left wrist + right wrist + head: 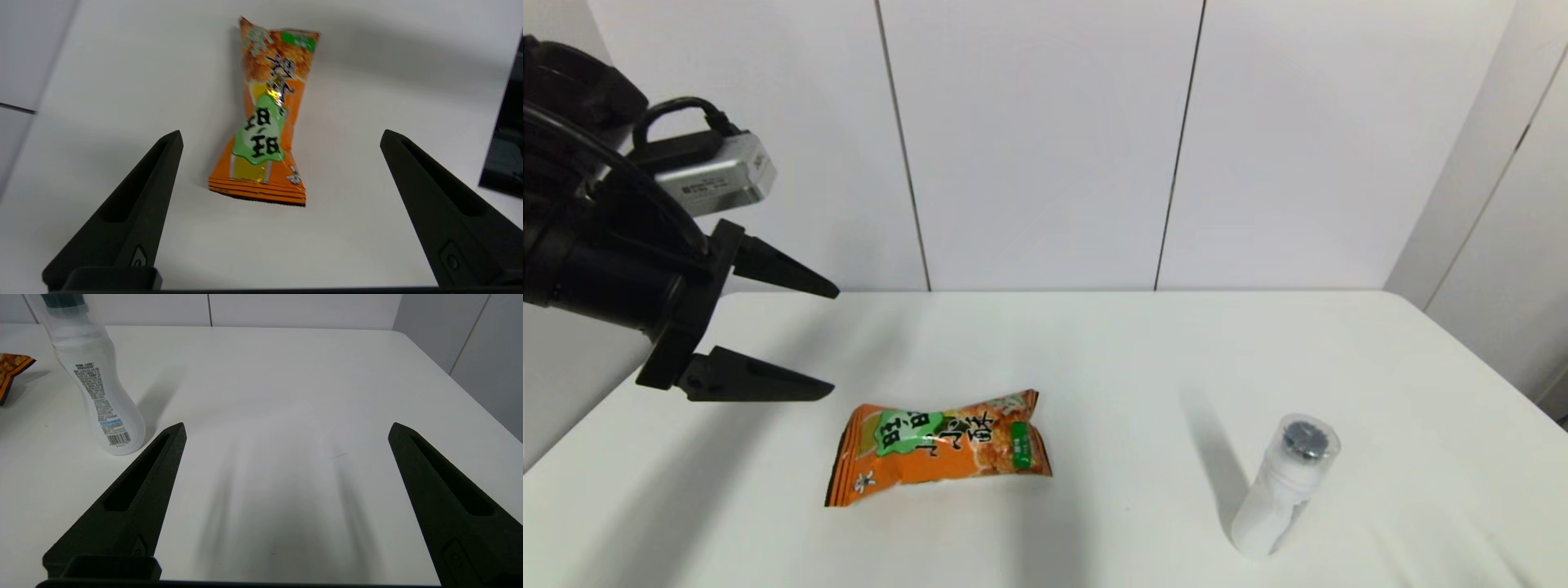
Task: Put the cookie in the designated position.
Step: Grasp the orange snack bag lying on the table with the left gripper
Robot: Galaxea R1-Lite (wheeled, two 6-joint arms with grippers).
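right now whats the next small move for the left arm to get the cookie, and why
Probably lower the left gripper toward the cookie, keeping it open. It hangs above the table to the packet's left, touching nothing, and the left wrist view shows the packet lying flat ahead, centred between the spread fingers. The right gripper is open near the bottle.

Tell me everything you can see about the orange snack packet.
The snack packet is crinkly orange plastic with a green patch, black Chinese characters and crimped ends. It lies flat on the white table, lengthwise across the robot's front, untouched. The left end effector hovers open to its left; a white bottle stands apart on its right.
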